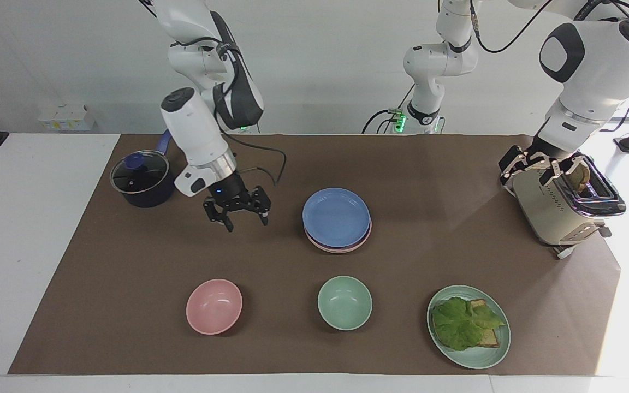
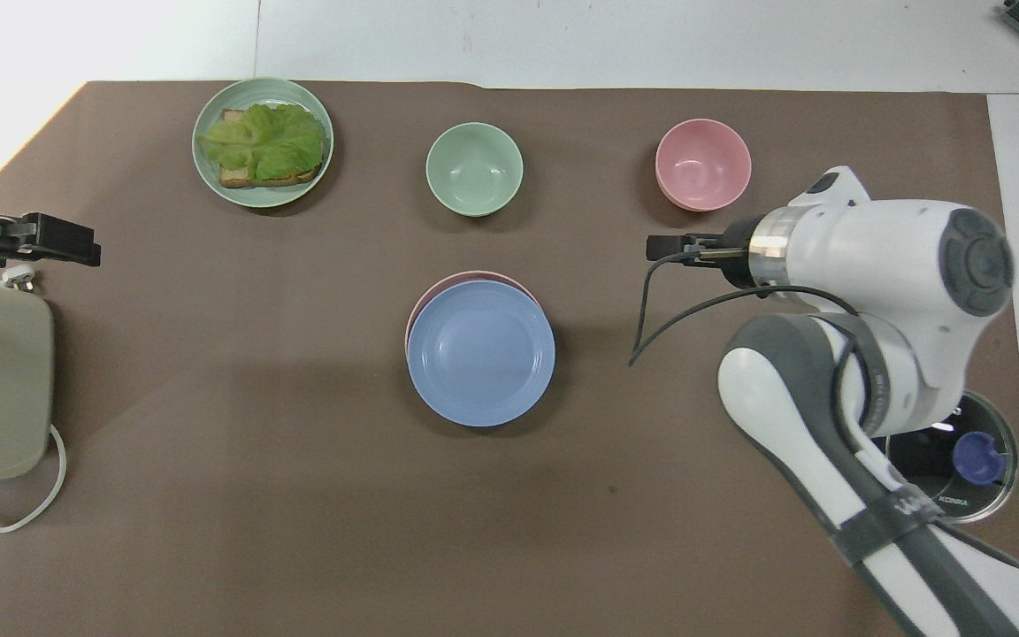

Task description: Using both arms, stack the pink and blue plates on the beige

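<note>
Stack of plates at the middle of the brown mat [image 1: 129, 262] that covers the counter [image 1: 30, 229]. The blue plate [image 1: 336, 216] lies on top; the pink plate [image 1: 342, 246] shows as a rim beneath it; a beige plate under these two cannot be made out in either view. The right gripper [image 1: 246, 221] hangs in the air over bare mat between the stack and the lidded saucepan [image 1: 141, 180], its fingers spread apart and holding nothing, clear of the blue plate's rim. In the overhead view the same gripper [image 2: 664, 248] sits apart from the blue plate [image 2: 480, 353] and close to the pink bowl [image 2: 703, 165]. The left gripper [image 1: 538, 164] waits at the toaster [image 1: 563, 207], at the left arm's end of the counter, with its fingers open beside the toaster's top, where a slice of bread sticks up. Farther from the robots than the stack stand the pink bowl [image 1: 214, 306], a green bowl [image 1: 344, 302], and a green plate [image 1: 470, 349] carrying lettuce on toast.
</note>
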You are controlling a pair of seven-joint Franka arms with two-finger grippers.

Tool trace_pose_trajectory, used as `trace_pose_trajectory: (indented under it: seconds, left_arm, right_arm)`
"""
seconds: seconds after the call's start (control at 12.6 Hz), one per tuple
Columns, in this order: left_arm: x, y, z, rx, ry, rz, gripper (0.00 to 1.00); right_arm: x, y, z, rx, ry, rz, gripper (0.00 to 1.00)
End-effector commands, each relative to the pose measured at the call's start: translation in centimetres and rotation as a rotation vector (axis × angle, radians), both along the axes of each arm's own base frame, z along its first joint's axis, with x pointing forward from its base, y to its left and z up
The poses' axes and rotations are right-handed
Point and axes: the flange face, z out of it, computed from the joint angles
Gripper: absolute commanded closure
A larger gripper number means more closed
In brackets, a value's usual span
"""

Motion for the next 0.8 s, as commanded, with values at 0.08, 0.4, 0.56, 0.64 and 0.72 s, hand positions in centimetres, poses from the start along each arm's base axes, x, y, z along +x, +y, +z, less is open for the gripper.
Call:
trace_pose_trajectory:
  seconds: [0.08,0.4,0.56,0.64,0.72]
  left_arm:
    - [-0.3,0.2,0.5,0.018,0.008,0.003,0.0]
    - [-0.3,0.2,0.5,0.018,0.008,0.003,0.0]
    - [-0.3,0.2,0.5,0.018,0.008,0.003,0.0]
    - [-0.3,0.2,0.5,0.018,0.008,0.003,0.0]
    - [-0.3,0.2,0.6,0.018,0.006,0.003,0.0]
  right_arm:
    - [-2.7,-6.7,5.7,-0.039,0.065,-0.016,0.0]
    - [-2.7,-10.2,11.9,-0.224,0.118,0.007,0.0]
    - [-2.8,-11.0,13.4,-0.221,0.111,-0.007,0.0]
    - [-2.7,-10.9,14.7,-0.227,0.093,-0.006,0.0]
    - [-2.7,-10.7,15.3,-0.229,0.082,-0.006,0.0]
